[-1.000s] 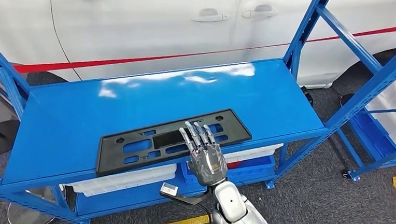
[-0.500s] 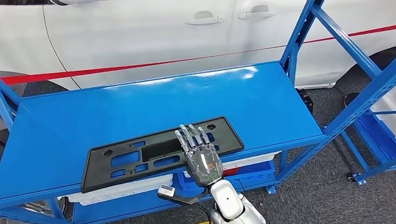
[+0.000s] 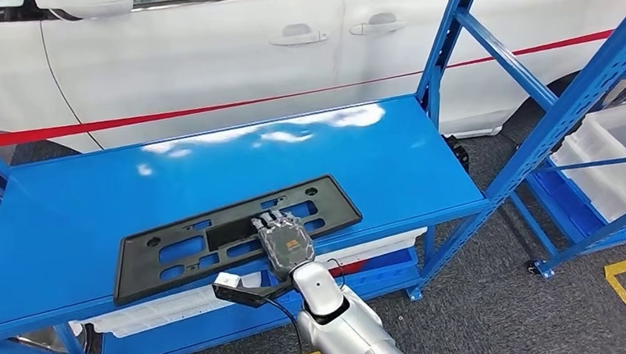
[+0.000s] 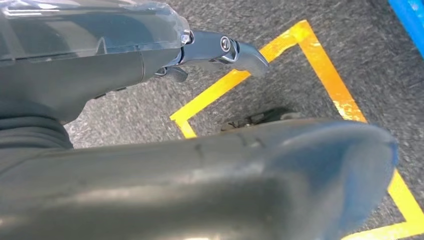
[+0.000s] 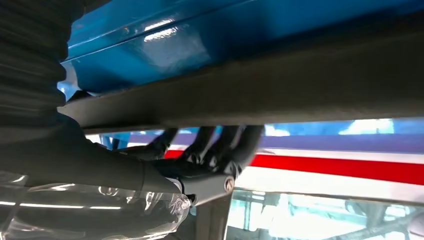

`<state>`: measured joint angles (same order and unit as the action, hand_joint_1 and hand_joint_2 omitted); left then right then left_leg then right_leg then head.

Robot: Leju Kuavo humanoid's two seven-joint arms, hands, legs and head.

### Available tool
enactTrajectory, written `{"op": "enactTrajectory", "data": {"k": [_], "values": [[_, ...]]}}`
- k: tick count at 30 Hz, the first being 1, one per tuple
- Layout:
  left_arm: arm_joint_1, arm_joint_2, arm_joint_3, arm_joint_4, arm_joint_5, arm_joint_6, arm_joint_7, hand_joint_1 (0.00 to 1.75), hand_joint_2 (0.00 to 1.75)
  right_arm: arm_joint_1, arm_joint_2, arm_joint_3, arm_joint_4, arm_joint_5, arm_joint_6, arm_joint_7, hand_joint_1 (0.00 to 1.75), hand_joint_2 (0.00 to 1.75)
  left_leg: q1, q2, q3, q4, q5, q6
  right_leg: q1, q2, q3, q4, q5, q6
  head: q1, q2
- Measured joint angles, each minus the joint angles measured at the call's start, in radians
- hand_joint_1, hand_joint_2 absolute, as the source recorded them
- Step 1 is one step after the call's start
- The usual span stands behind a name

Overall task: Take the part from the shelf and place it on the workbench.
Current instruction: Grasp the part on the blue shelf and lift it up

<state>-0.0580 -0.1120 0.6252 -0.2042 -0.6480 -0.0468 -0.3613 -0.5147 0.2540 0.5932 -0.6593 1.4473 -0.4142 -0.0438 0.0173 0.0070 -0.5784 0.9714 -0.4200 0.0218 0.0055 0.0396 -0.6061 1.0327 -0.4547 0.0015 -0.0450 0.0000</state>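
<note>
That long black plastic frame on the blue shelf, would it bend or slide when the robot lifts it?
The black plastic frame looks thin with many cut-outs, so probably light and slightly flexible. The glossy blue shelf suggests it slides easily. Held near its middle by the right hand, its ends may droop.

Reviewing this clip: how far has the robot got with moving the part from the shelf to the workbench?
Early stage. Done: the right hand has reached the flat black plastic plate-holder part, which lies on the blue metal shelf. In hand: its fingers curl over the part's near edge, and the right wrist view shows them hooked beneath it. Left: lifting it off, carrying it over and setting it on the workbench. The left hand hangs over grey floor.
</note>
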Motion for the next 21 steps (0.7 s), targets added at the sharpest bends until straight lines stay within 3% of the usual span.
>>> {"op": "enactTrajectory", "data": {"k": [1, 3, 4, 5, 6, 8, 9, 10, 12, 15, 17, 19, 20, 21], "values": [[0.001, -0.002, 0.0, 0.0, 0.0, 0.0, 0.0, 0.0, 0.0, -0.008, 0.003, 0.0, 0.011, -0.002, 0.001, 0.0, 1.75, 1.75, 0.005, 0.0, 0.001, -0.011, 0.015, 0.005, -0.001, -0.01, -0.018, 0.04, -0.029, 0.004, 0.0, 0.0], [0.002, -0.005, 0.0, 0.0, 0.0, 0.0, 0.001, 0.0, 0.0, -0.025, 0.009, 0.0, 0.029, -0.01, 0.012, 0.0, 1.75, 1.75, 0.007, 0.004, -0.011, -0.013, 0.031, 0.002, -0.011, -0.026, -0.072, 0.164, -0.113, 0.015, 0.0, 0.0], [0.002, -0.006, 0.0, 0.0, 0.001, 0.0, 0.001, 0.0, 0.0, -0.035, 0.013, 0.0, 0.037, -0.014, 0.021, 0.001, 1.75, 1.75, 0.009, 0.006, -0.019, -0.012, 0.035, -0.003, -0.018, -0.03, -0.092, 0.215, -0.139, 0.021, 0.0, 0.0], [0.003, -0.008, 0.0, 0.0, 0.001, 0.0, 0.003, 0.0, 0.0, -0.045, 0.018, 0.0, 0.045, -0.018, 0.032, 0.001, 1.75, 1.75, 0.012, 0.006, -0.026, -0.01, 0.039, -0.008, -0.024, -0.032, -0.096, 0.237, -0.147, 0.028, 0.0, 0.0], [0.003, -0.009, 0.0, 0.0, 0.002, 0.0, 0.005, 0.0, 0.0, -0.056, 0.023, 0.0, 0.052, -0.02, 0.043, 0.001, 1.75, 1.75, 0.016, 0.005, -0.032, -0.007, 0.043, -0.014, -0.031, -0.034, -0.079, 0.22, -0.135, 0.035, 0.0, 0.0], [0.004, -0.013, 0.001, 0.0, 0.003, 0.0, 0.008, 0.0, 0.0, -0.075, 0.035, 0.0, 0.065, -0.022, 0.062, 0.001, 1.75, 1.75, 0.026, -0.001, -0.048, 0.013, 0.046, -0.032, -0.046, -0.035, -0.003, 0.101, -0.086, 0.051, 0.0, 0.0], [0.004, -0.013, 0.002, 0.0, 0.003, 0.0, 0.01, 0.0, 0.0, -0.083, 0.042, 0.0, 0.07, -0.022, 0.068, 0.0, 1.75, 1.75, 0.027, -0.005, -0.058, 0.028, 0.043, -0.043, -0.05, -0.034, 0.029, 0.048, -0.067, 0.053, 0.0, 0.0], [0.005, -0.014, 0.003, 0.0, 0.003, 0.0, 0.011, 0.0, 0.0, -0.09, 0.048, 0.001, 0.075, -0.021, 0.073, 0.0, 1.75, 1.75, 0.027, -0.009, -0.066, 0.04, 0.041, -0.054, -0.052, -0.035, 0.047, 0.017, -0.056, 0.049, 0.0, 0.0], [0.007, -0.014, 0.005, 0.0, 0.004, 0.0, 0.012, 0.0, 0.0, -0.102, 0.057, 0.002, 0.081, -0.018, 0.077, -0.001, 1.75, 1.75, 0.027, -0.014, -0.073, 0.048, 0.041, -0.071, -0.046, -0.038, 0.045, 0.015, -0.053, 0.026, 0.0, 0.0], [0.014, -0.017, 0.007, 0.0, 0.004, 0.0, 0.012, 0.0, 0.0, -0.118, 0.062, 0.002, 0.083, -0.014, 0.081, -0.001, 1.75, 1.75, 0.035, -0.013, -0.082, 0.063, 0.033, -0.085, -0.043, -0.043, 0.042, 0.017, -0.046, -0.001, 0.0, 0.0], [0.016, -0.019, 0.01, 0.0, 0.003, 0.0, 0.013, 0.0, 0.0, -0.126, 0.063, 0.002, 0.073, -0.01, 0.09, 0.0, 1.75, 1.75, 0.032, -0.008, -0.125, 0.16, -0.021, -0.082, -0.039, -0.045, 0.043, 0.015, -0.044, -0.012, 0.0, 0.0], [0.017, -0.02, 0.015, 0.0, 0.002, 0.002, 0.013, 0.0, 0.0, -0.127, 0.058, 0.002, 0.056, -0.006, 0.102, 0.001, 1.75, 1.75, 0.026, -0.008, -0.189, 0.299, -0.078, -0.076, -0.032, -0.046, 0.043, 0.015, -0.046, -0.018, 0.0, 0.0], [0.017, -0.019, 0.018, 0.0, 0.001, 0.002, 0.013, 0.0, 0.0, -0.126, 0.054, 0.002, 0.046, -0.004, 0.108, 0.002, 1.75, 1.75, 0.023, -0.008, -0.21, 0.341, -0.086, -0.072, -0.027, -0.046, 0.045, 0.015, -0.048, -0.021, 0.0, 0.0], [0.018, -0.019, 0.021, 0.0, 0.0, 0.003, 0.013, 0.0, 0.0, -0.123, 0.05, 0.002, 0.033, 0.0, 0.115, 0.002, 1.75, 1.75, 0.019, -0.008, -0.215, 0.347, -0.076, -0.065, -0.023, -0.045, 0.048, 0.016, -0.051, -0.023, 0.0, 0.0]]}}
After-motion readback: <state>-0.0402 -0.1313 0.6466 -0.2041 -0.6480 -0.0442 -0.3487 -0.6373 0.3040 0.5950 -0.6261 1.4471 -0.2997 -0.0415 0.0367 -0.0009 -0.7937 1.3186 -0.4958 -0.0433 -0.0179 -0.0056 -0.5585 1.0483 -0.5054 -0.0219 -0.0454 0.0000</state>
